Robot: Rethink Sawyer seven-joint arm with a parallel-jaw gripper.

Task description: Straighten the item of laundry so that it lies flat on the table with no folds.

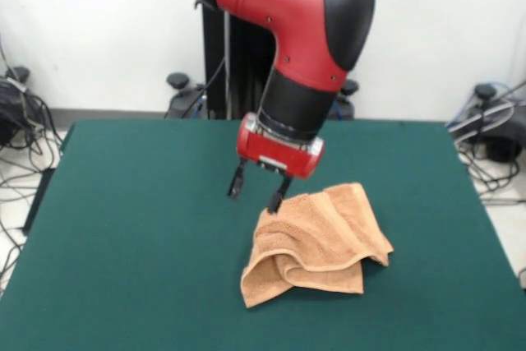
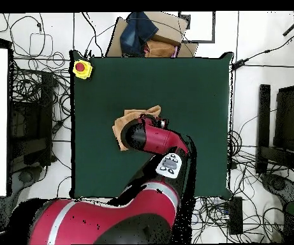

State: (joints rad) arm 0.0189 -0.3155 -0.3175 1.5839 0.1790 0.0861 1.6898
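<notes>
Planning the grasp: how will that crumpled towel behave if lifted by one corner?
Probably floppy: the towel already lies in soft, curling folds. It would likely drape and drag along the table. Its looped pile suggests the open hand will grip without slipping.

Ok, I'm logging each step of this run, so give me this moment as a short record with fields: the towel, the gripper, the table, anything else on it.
towel: orange-tan towel lies crumpled, with folds and a raised ridge, not flat
gripper: gripper open, fingers pointing down, one fingertip at the towel's far upper corner; contact cannot be told
arm: red and black arm covers part of the towel from overhead
table: dark green table
other: yellow box with a red button at one table corner
task state: towel not yet straightened
</notes>
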